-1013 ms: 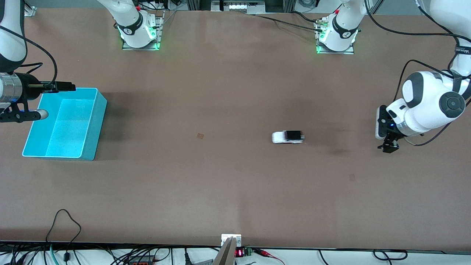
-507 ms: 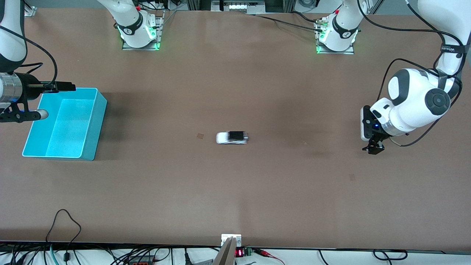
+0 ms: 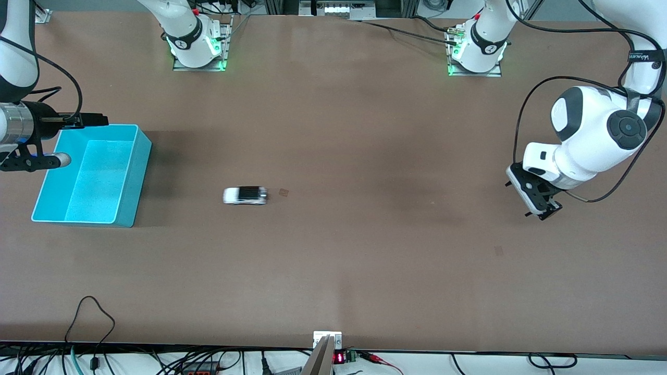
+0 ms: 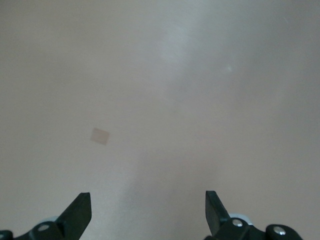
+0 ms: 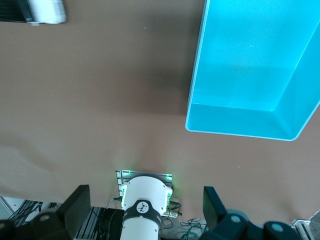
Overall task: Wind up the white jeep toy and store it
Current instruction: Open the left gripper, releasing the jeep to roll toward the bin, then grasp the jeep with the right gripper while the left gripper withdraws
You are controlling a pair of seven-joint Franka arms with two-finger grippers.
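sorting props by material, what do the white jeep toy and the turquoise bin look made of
White jeep toy: probably glossy moulded plastic, white body, black roof; it is blurred, so uncertain. Turquoise bin: likely smooth plastic, with thin, uniform walls and a slight sheen inside.

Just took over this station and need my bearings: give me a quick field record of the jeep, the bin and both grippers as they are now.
white jeep toy: on the table, free of both grippers, between them and closer to the turquoise bin
turquoise bin: toward the right arm's end of the table, nothing inside
left gripper: open, holding nothing, above bare table at the left arm's end
right gripper: open, holding nothing, over the bin's outer edge
stored: not yet
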